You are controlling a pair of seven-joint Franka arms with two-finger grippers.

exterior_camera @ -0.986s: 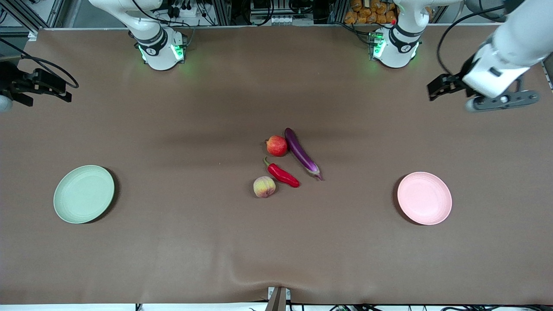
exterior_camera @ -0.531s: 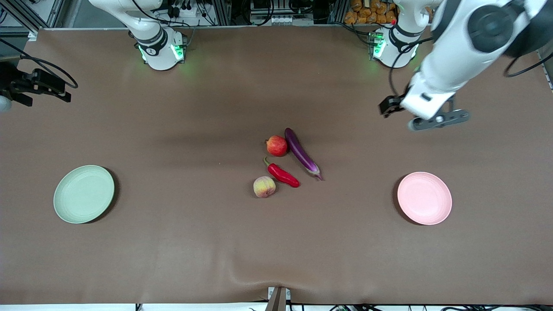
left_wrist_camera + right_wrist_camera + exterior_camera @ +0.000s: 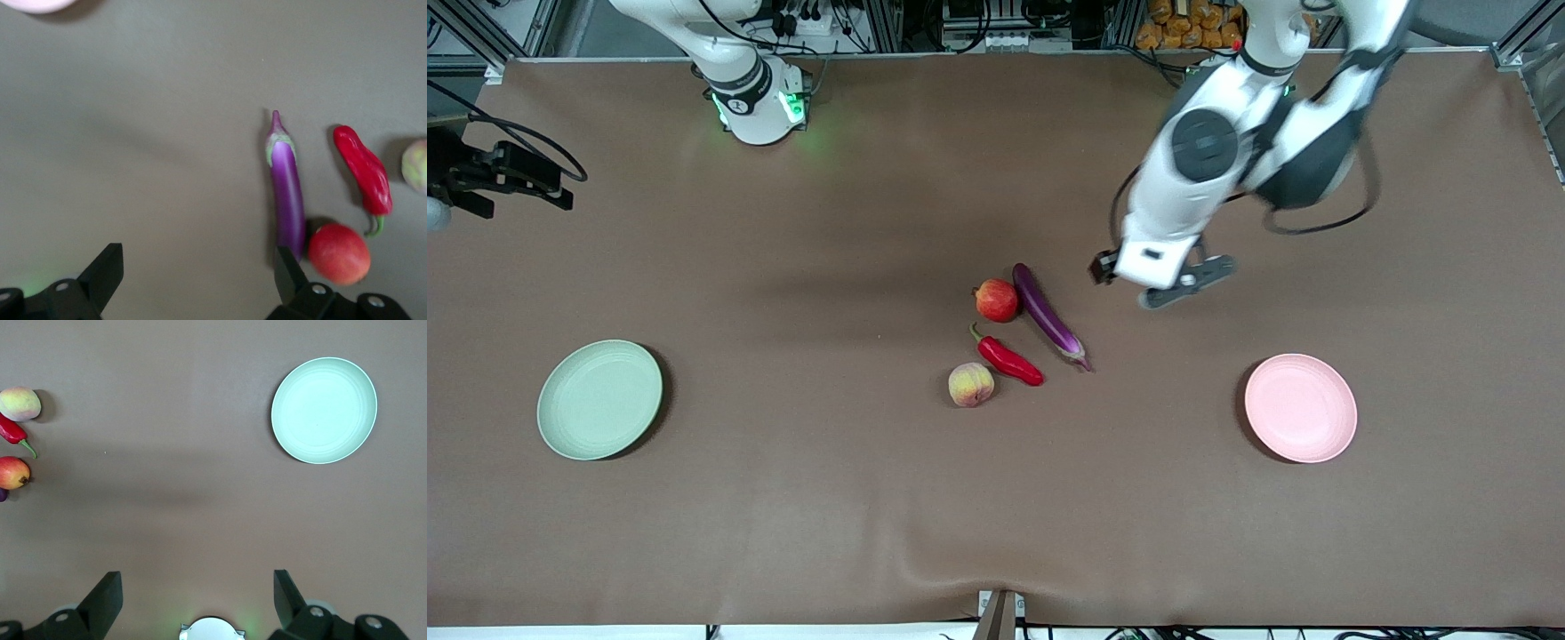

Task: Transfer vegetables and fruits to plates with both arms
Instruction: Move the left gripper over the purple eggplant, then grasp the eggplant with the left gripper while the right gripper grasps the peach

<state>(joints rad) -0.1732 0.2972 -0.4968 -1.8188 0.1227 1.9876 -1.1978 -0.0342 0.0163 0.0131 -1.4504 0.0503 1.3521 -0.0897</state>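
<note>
Both tools released, nothing picked yet.

My left tool [image 3: 193,283] hangs over bare counter [image 3: 783,533] just beside the eggplant [image 3: 1047,316], fingers spread. Red fruit [image 3: 996,300], chili [image 3: 1007,356] and peach [image 3: 970,384] cluster past the eggplant; pink plate [image 3: 1300,407] sits empty toward my left arm's end. My right tool [image 3: 193,600] waits spread wide, high above the counter, green plate [image 3: 324,409] below it.
</note>
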